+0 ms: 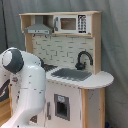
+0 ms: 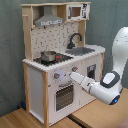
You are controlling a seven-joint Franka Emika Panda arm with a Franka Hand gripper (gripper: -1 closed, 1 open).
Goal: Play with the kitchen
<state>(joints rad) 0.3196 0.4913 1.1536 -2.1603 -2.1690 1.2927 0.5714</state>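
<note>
The kitchen [image 2: 60,60] stands upright at the second exterior view's centre, white and light wood, oven door closed

both exterior views face kitchen [image 1: 65,65] [image 2: 60,60] from opposite front corners.

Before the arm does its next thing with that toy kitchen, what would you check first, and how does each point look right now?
1. Arm tip close to the kitchen front: ok; in the second exterior view the gripper sits right at the knobs above the oven door.
2. Which knob it is on, and whether it touches: cannot tell.
3. Pot upright on the hob: ok.
4. Sink and faucet away from the arm: ok.
5. Oven door closed: ok, it looks flush.
6. Kitchen standing straight: ok in both exterior views.
</note>
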